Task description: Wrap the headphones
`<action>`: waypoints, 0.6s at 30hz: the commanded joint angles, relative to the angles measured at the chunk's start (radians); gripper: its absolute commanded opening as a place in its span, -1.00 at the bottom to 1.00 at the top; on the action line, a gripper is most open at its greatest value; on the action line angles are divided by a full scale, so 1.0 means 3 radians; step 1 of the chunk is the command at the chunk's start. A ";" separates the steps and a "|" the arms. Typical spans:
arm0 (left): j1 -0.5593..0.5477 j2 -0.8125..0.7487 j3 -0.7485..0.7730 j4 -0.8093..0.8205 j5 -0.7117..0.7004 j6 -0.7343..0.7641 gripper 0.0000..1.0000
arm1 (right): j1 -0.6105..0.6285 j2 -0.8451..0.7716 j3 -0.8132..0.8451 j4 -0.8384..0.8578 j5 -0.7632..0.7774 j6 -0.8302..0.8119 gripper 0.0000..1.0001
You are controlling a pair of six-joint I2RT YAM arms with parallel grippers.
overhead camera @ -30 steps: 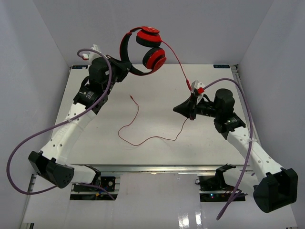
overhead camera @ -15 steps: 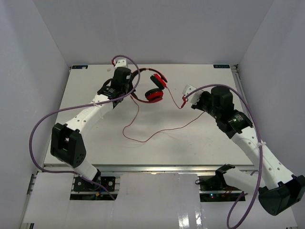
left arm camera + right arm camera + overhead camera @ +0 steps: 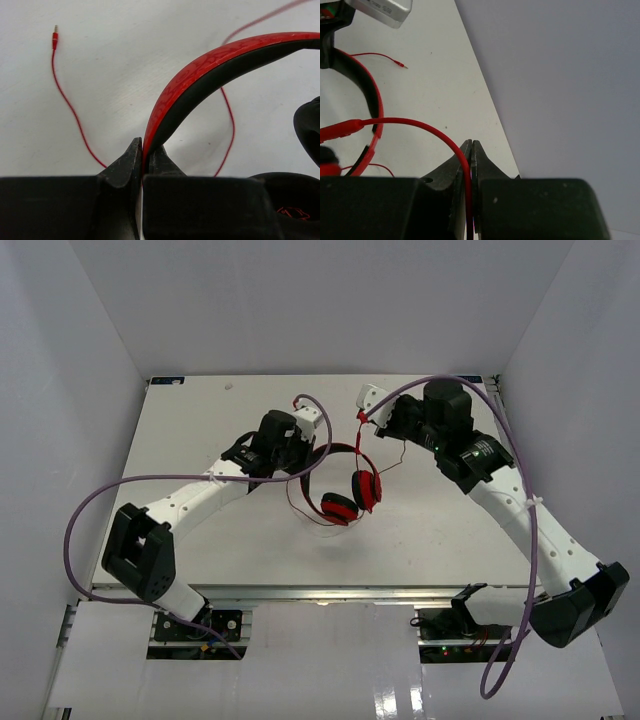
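Note:
The red headphones [image 3: 352, 495] hang in mid-table, with both ear cups low and close together. My left gripper [image 3: 303, 452] is shut on the red-black headband [image 3: 210, 65], which is pinched between the jaws [image 3: 143, 150]. My right gripper [image 3: 368, 423] is behind the cups and shut on the thin red cord [image 3: 420, 122], which runs into the closed jaws [image 3: 471, 147]. The cord loops under the headphones [image 3: 300, 502]. Its plug end lies loose on the table [image 3: 55, 36] and also shows in the right wrist view [image 3: 400, 64].
The white table [image 3: 200, 400] is boxed in by pale walls at the left, back and right. The right wrist view shows the table's edge meeting the wall [image 3: 490, 110] close to my right gripper. Purple arm cables [image 3: 110, 495] arch over both arms.

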 commanded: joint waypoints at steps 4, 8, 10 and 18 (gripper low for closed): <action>-0.0133 -0.0576 -0.0196 0.0307 0.0632 0.0234 -1.00 | -0.0122 0.0133 -0.0115 0.0461 0.0161 0.0132 -0.85; -0.0134 -0.0797 -0.0394 0.0359 0.0631 0.0249 -1.00 | -0.0458 0.0140 -0.0174 0.0530 -0.0087 0.0409 -0.85; -0.0134 -0.0873 -0.0460 0.0372 0.0664 0.0251 -1.00 | -0.0598 0.0150 -0.0194 0.0543 -0.0177 0.0511 -0.85; -0.0143 -0.1109 -0.0458 0.0400 0.0980 0.0285 -1.00 | -0.0856 0.0336 -0.0242 0.0533 -0.0553 0.0785 -0.85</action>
